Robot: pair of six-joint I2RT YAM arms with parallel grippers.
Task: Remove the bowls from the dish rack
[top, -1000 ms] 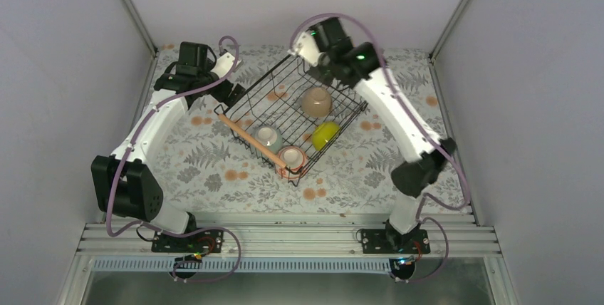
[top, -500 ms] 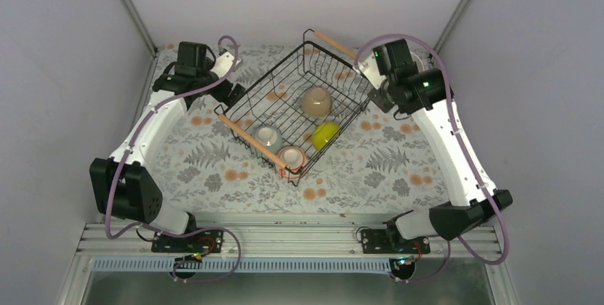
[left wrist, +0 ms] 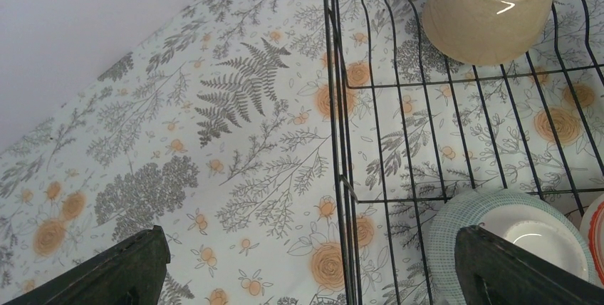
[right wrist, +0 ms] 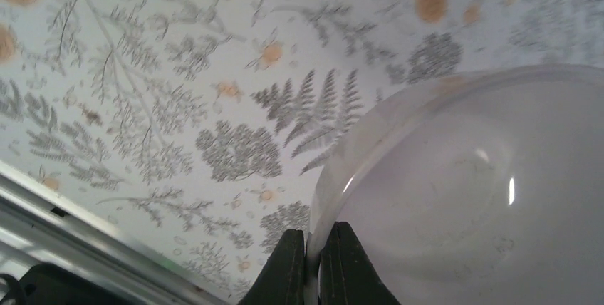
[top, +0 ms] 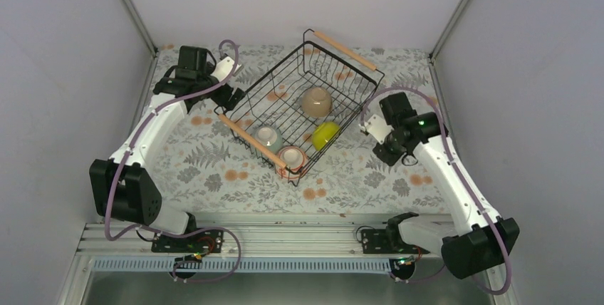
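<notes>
The right end effector (right wrist: 313, 248) is clamped on the rim of the white round bowl (right wrist: 463, 198), over the fern-and-flower-patterned table (top: 214, 173) just right of the large black wire dish rack (top: 271, 80). The left end effector (left wrist: 310, 237) hangs over the rack's left edge, its fingers wide apart and gripping nothing. In the rack lie the tan-beige bowl (top: 315, 102), bottom up, the yellow-green bowl (top: 325, 134), the pale mint bowl (top: 268, 136) and the pinkish bowl with a red-orange inside (top: 291, 157).

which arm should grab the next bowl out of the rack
Left. The left tool, open, hangs by the black wire dish rack, beside the pale mint round bowl; the right tool is shut on the white round bowl, outside the rack.
</notes>
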